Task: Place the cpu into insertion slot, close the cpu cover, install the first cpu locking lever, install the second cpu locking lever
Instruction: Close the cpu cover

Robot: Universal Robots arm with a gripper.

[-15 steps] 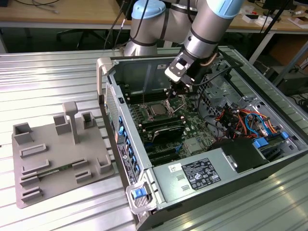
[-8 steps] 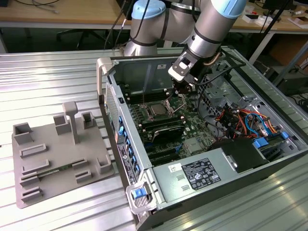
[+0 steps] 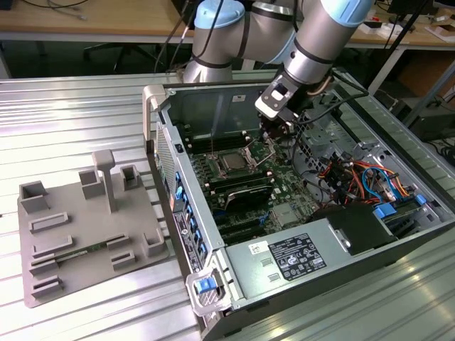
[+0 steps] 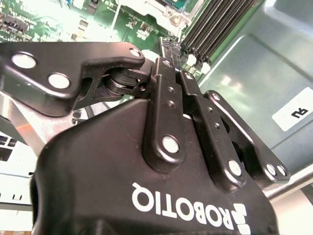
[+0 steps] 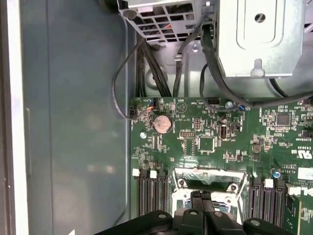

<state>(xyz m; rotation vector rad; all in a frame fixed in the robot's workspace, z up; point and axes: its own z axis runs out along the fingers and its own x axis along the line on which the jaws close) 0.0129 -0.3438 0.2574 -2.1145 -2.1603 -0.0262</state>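
Bright, even indoor light falls from above in the exterior view. It lays pale streaks of glare along the ribbed metal tabletop, while the inside of the open computer case sits in softer shadow. In the second wrist view the circuit board washes out to near white. The first wrist view is dimmer, with faint reflections on the steel panel.
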